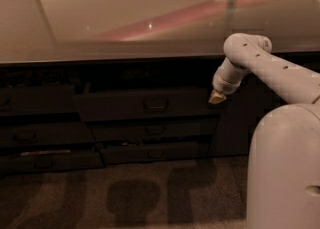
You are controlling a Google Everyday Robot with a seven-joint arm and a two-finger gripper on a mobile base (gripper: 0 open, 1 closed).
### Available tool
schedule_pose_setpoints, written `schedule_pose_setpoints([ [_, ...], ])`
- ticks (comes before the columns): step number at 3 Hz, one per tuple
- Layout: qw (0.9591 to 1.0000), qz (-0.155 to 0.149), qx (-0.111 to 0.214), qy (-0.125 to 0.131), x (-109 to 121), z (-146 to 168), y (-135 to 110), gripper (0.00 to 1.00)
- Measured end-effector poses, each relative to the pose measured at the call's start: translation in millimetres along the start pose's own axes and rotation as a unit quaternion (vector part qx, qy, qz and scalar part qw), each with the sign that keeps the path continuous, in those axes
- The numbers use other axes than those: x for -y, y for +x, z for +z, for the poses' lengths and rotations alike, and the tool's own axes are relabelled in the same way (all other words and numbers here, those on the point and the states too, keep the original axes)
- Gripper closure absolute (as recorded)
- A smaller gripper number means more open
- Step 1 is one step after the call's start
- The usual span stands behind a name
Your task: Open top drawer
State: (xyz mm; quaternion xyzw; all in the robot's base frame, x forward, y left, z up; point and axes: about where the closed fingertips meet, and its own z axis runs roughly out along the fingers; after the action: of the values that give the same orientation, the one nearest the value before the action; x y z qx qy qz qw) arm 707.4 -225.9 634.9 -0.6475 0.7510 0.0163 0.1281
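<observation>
Beige counter (pixel 125 23) on top. Dark grey top drawer (pixel 115 105) sits under it in the middle column, front standing proud of its neighbours: looks partly open, more pull likely left. Gripper (pixel 217 96) hangs at the front's right end, off the handle (pixel 156 105); spread or closed, cannot tell.

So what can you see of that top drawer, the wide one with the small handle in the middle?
The top drawer shows a wide, dark grey, flat front with one small loop handle at its centre. It sits just under the countertop, above the shorter drawers, and looks pulled out slightly ahead of them. The gripper hangs at its right end; contact cannot be told.
</observation>
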Motion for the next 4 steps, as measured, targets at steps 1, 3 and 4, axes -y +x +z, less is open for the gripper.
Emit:
schedule_pose_setpoints([
  [1, 1.0, -0.002, -0.001, -0.001, -6.0, -0.8, 1.4, 1.0],
  [3, 1.0, -0.002, -0.001, -0.001, -5.7, -3.2, 0.9, 1.0],
  [4, 1.0, -0.005, 0.001, -0.004, -10.8, -3.6, 1.4, 1.0],
])
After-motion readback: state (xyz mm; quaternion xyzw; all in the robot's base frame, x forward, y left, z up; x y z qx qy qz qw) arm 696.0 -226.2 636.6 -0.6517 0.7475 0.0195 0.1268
